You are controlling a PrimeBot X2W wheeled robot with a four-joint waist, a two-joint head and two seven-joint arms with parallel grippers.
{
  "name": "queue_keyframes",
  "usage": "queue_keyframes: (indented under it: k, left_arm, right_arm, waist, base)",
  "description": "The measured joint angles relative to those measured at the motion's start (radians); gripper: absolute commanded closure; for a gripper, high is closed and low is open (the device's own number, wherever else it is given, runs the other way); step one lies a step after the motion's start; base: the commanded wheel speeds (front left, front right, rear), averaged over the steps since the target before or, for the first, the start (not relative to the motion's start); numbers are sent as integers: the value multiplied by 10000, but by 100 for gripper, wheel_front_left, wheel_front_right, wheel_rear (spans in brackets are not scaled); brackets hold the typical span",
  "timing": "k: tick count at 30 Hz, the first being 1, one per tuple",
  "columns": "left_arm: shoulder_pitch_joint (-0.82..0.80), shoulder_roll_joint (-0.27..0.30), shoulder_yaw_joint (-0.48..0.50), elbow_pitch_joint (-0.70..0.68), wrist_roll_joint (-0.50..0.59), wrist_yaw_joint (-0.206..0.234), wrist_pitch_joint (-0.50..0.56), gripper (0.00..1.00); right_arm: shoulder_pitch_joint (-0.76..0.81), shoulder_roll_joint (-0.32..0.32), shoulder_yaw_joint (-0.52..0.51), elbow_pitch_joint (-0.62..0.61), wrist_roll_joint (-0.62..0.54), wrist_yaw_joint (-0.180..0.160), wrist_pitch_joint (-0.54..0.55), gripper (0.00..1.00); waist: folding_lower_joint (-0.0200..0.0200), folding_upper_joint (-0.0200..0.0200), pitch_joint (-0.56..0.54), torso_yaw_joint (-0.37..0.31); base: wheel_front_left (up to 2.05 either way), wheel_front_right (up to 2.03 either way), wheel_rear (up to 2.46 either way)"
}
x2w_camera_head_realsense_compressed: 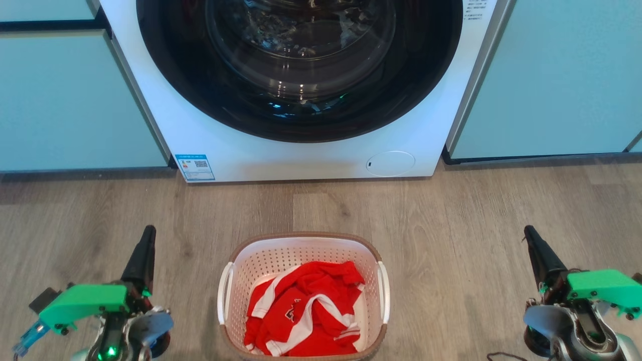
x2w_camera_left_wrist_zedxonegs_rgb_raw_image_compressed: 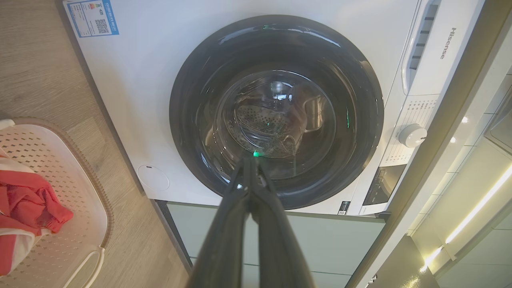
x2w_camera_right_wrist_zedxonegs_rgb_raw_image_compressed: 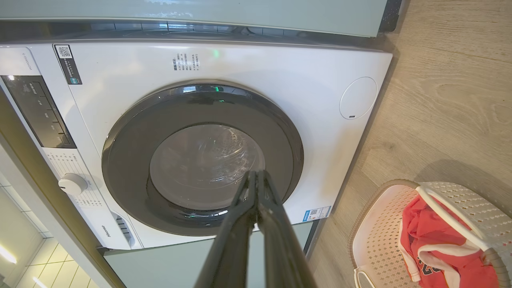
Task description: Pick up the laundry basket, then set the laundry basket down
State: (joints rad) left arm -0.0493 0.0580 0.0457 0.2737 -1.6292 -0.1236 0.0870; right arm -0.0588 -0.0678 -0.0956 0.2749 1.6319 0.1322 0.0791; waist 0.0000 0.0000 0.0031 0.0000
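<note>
Basket (x2w_camera_head_realsense_compressed: pixel 281 258) of cream-white holey plastic, brown-rimmed, sits between my left gripper (x2w_camera_head_realsense_compressed: pixel 148 234) and right gripper (x2w_camera_head_realsense_compressed: pixel 529 233), both pinched closed, empty.

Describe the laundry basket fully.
The laundry basket is cream-white plastic by its look, rounded-rectangular, with perforated walls, a brown woven-look rim and a white handle on each side. It stands upright on the wood floor before the washer, holding a crumpled red and white garment. The left gripper and right gripper flank it, apart.
</note>
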Motion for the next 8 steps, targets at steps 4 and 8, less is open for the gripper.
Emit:
queue_keyframes:
  k: [4, 8]
  left_arm:
    - [0, -2, 10, 0, 0, 0, 0, 100]
    - [0, -4, 19, 0, 0, 0, 2, 100]
  right_arm:
    - [0, 2, -10, 0, 0, 0, 2, 100]
    - [-1, 4, -25, 0, 0, 0, 2, 100]
  waist:
    - [0, 0, 0, 0]
    - [0, 0, 0, 0]
  base:
    - [0, 0, 0]
    - [0, 0, 0]
